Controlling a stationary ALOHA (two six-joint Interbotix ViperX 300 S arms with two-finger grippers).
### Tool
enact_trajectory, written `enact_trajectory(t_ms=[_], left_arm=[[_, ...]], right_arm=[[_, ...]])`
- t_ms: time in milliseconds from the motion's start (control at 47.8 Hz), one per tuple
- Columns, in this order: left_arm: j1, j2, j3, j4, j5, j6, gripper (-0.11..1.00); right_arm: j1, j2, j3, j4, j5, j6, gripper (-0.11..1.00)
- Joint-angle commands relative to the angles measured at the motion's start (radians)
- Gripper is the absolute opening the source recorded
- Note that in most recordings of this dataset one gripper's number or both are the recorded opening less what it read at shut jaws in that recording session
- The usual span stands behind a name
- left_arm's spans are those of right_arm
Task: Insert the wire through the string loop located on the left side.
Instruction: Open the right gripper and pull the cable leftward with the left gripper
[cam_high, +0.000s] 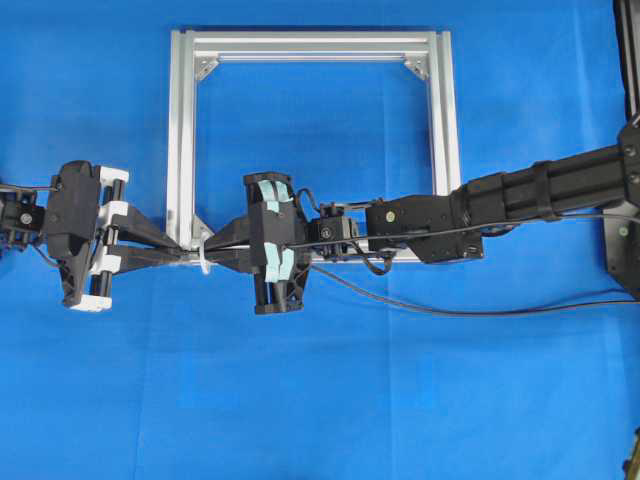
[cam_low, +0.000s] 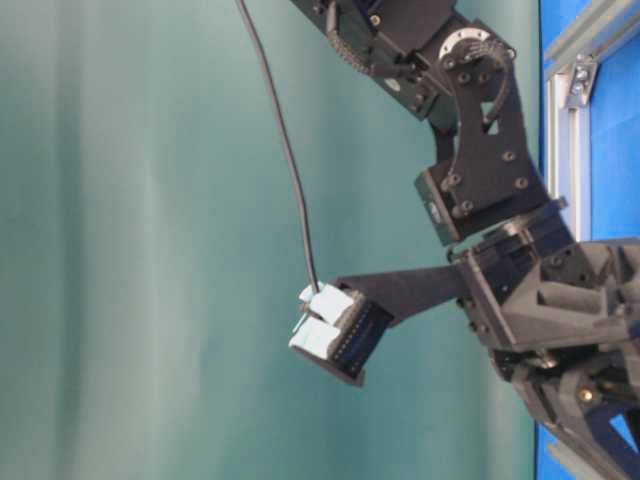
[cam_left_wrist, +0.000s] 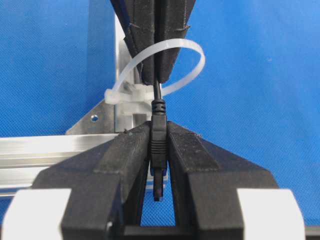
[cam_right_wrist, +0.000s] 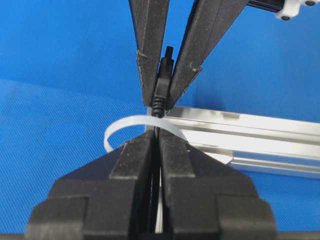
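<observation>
- Nearest the left wrist camera, the left gripper (cam_left_wrist: 157, 165) is pinching the dark plug tip at the end of the wire (cam_left_wrist: 158, 150), its jaws pressed against the moulded strain relief on both sides.
- Beyond it, the right gripper (cam_left_wrist: 156, 75) is reaching through the string loop (cam_left_wrist: 192, 62) (a white translucent band fastened at the frame's corner), and the cable is running from between its fingertips to the plug.
- Seen from the right wrist camera, the right gripper (cam_right_wrist: 156, 145) is showing jaws nearly closed around the cable, though whether they are clamping it or beginning to let go cannot be told from this view.
- Overhead, both grippers are meeting tip to tip at the lower left corner of the aluminium frame (cam_high: 182, 140), where the loop (cam_high: 203, 258) is sitting; the slack cable (cam_high: 450, 305) is trailing off to the right across the blue cloth (cam_high: 320, 400).
- Progress, judged from these views: the plug is lying on the left gripper's side of the loop, so threading appears done; what is probably remaining is releasing on the right and drawing more cable through.
</observation>
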Motion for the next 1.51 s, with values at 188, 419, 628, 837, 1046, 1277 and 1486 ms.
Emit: enact_trajectory(t_ms=[188,419,628,837,1046,1277,1486], left_arm=[[0.003,-0.012,-0.005,0.000,-0.005,0.000,0.08],[0.003,-0.012,-0.006,0.000,-0.005,0.000,0.08],[0.003,-0.011,-0.008,0.000,-0.006,0.000,0.08],[0.003,-0.015,-0.005,0.002,-0.006,-0.002,0.08],[-0.015,-0.097,0.040,0.000,0.003,-0.002,0.08],[-0.023,-0.276,0.112,0.002,0.144,-0.052,0.08],[-0.023,-0.495,0.107,0.000,0.451,-0.137,0.08]], right_arm=[[-0.008,-0.046,0.032,0.005,-0.008,0.005,0.58],[-0.008,-0.052,0.054,0.006,-0.011,0.005,0.87],[-0.008,-0.052,0.051,0.006,-0.018,0.005,0.88],[-0.008,-0.052,0.051,0.006,-0.020,0.005,0.88],[-0.008,-0.054,0.049,0.006,-0.020,0.005,0.88],[-0.008,-0.054,0.048,0.003,-0.021,0.005,0.88],[-0.008,-0.055,0.044,0.003,-0.021,0.005,0.88]])
